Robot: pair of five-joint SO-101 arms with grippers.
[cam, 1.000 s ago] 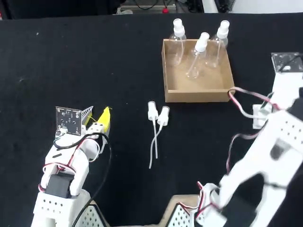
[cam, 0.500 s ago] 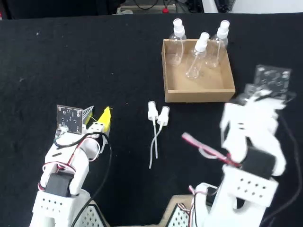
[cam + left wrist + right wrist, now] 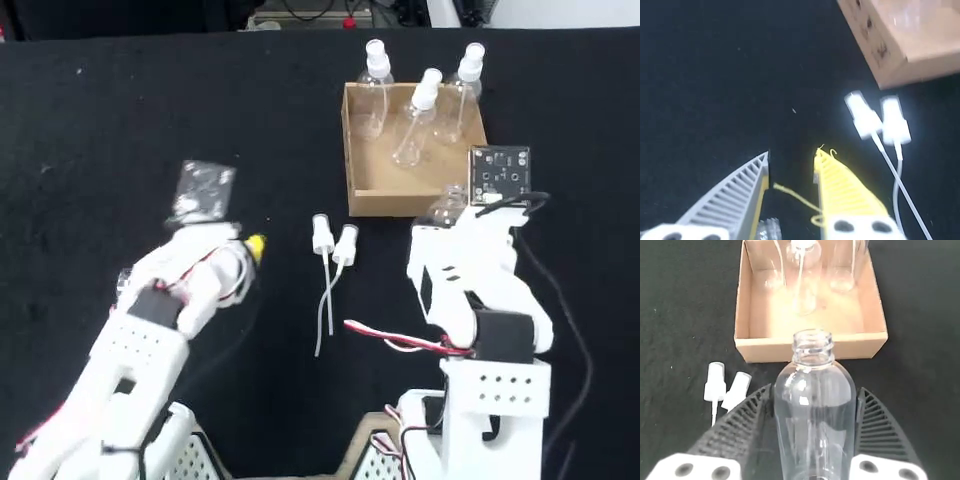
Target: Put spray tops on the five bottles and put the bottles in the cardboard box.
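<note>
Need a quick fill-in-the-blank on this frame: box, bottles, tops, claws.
1. The cardboard box holds ___ capped bottles.
2. The bottle in the right claw has ___ spray top fitted.
3. ___ loose spray tops lie on the table between the arms.
4. The left claw is ___, holding nothing.
Missing words: three; no; Two; open.
</note>
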